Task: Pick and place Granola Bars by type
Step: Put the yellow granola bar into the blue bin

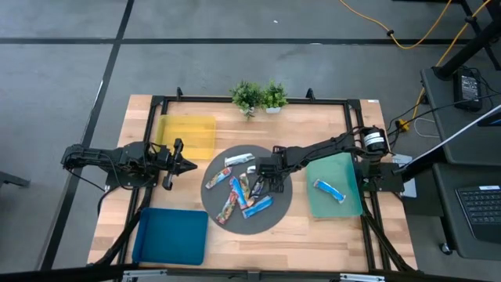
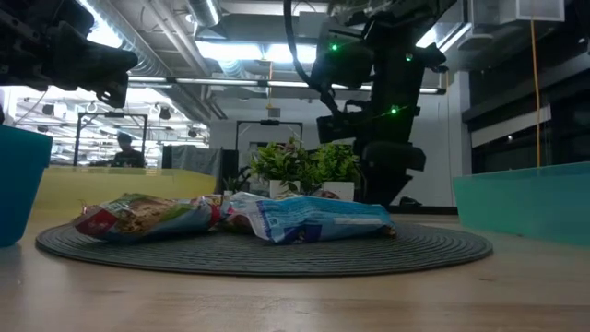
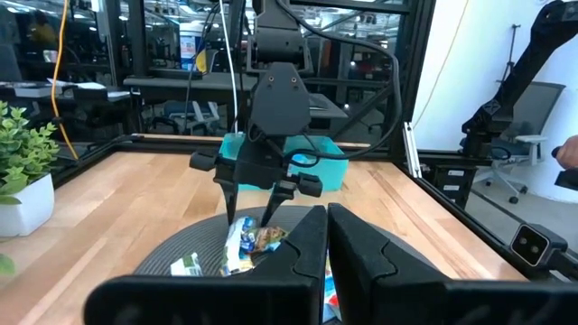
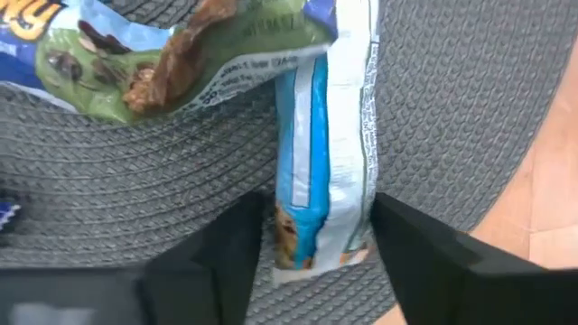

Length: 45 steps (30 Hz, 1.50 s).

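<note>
Several granola bars lie flat in a loose heap on a round grey woven mat point(image 1: 279, 213): a silver-white one point(image 1: 239, 159), blue ones point(image 1: 257, 207) and multicoloured ones point(image 1: 227, 210). One more blue bar point(image 1: 329, 189) lies in the green tray point(image 1: 333, 166). My right gripper point(image 1: 262, 182) hangs over the heap, pointing down and open. In the right wrist view, my right gripper point(image 4: 321, 248) has one finger on each side of a blue-and-white bar's end point(image 4: 321, 226). My left gripper point(image 1: 185, 164) is shut and waits left of the round mat, clear of the bars. My right gripper comes from above, pointing down, with its fingers point(image 4: 237, 246) across the end of the blue-and-white bar point(image 4: 325, 171), which lies flat on the round mat. I cannot tell whether the fingers touch the wrapper.
A yellow tray point(image 1: 188, 135) lies at the far left, a blue tray point(image 1: 172, 233) at the near left. Two small potted plants point(image 1: 258, 95) stand at the far edge. A black frame runs round the table. A green multicoloured bar point(image 4: 181, 54) lies beside the blue-and-white one.
</note>
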Each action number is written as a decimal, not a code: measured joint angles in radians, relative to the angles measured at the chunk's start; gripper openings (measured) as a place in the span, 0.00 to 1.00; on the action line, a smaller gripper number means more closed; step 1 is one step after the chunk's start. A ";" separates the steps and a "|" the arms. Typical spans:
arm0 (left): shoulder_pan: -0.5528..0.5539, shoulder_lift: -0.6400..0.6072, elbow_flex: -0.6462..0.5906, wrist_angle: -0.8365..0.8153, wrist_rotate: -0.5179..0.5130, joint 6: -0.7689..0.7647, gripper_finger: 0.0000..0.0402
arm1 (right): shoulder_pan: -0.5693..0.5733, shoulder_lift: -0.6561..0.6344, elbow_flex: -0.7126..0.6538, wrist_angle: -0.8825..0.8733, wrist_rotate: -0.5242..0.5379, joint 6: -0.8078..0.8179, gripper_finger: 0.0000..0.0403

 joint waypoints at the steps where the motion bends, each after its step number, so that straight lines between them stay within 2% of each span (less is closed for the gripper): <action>1: 0.000 0.000 0.000 0.000 0.000 0.000 0.02 | 0.000 0.000 0.000 0.000 0.000 0.000 0.47; 9: 0.000 0.000 0.000 0.000 0.000 0.000 0.02 | 0.000 0.001 0.000 -0.003 0.008 0.000 0.19; 15: 0.000 0.000 0.000 0.000 0.000 0.000 0.02 | 0.000 -0.005 0.000 -0.011 0.012 0.028 0.06; 25: 0.000 0.000 0.000 0.000 0.000 0.000 0.02 | 0.003 -0.138 -0.001 -0.122 0.122 0.179 0.06; 30: 0.000 0.000 0.000 0.000 0.000 0.000 0.02 | 0.019 -0.219 0.000 -0.130 0.131 0.257 0.06; 34: 0.000 0.000 0.000 0.000 0.000 0.000 0.02 | 0.047 -0.245 0.000 -0.123 0.132 0.259 0.09; 39: 0.000 0.000 0.000 0.000 0.000 0.000 0.02 | 0.089 -0.251 0.000 -0.105 0.132 0.259 0.05; 45: 0.000 0.000 0.000 0.000 0.000 0.000 0.02 | 0.141 -0.253 0.000 -0.018 0.131 0.237 0.07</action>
